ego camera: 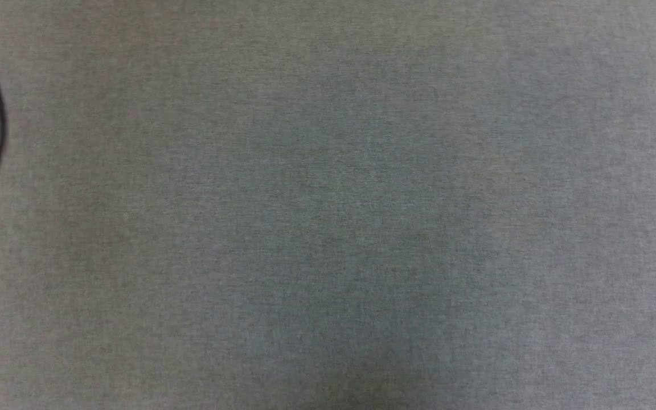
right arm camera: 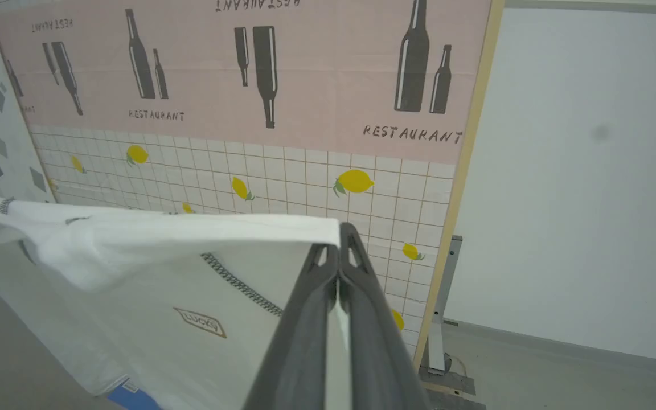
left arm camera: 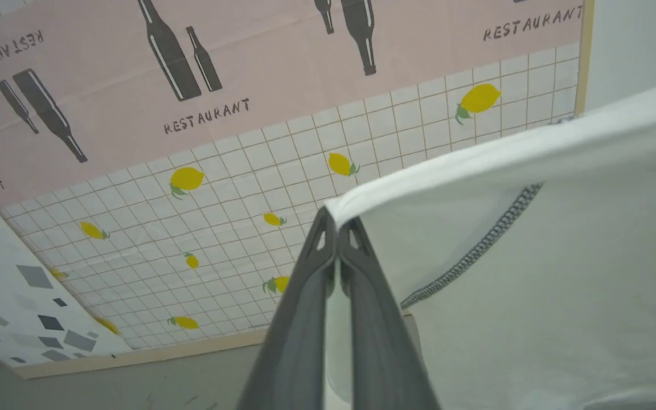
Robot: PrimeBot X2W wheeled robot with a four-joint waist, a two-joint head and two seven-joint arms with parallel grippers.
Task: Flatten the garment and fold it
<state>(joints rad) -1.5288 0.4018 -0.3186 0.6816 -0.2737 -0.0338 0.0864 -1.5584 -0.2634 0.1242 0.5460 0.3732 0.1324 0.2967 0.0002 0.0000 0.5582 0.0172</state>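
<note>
Garment (left arm camera: 533, 319) hanging spread | left hand (left arm camera: 336, 225) clamped on its edge | right hand (right arm camera: 339, 239) clamped on its edge

White garment (left arm camera: 533, 319), thin fabric; dark grey zigzag seam running diagonally; small brown-outlined label near the seam. Held aloft, top edge stretched taut between the closed left tool (left arm camera: 336, 228) and right tool (right arm camera: 338, 242); body hanging loose below.

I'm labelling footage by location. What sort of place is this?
Probably a test room with a mock restaurant backdrop: a printed panel of bottles and lemon tiles, a metal stand at its edge, a white wall.
</note>
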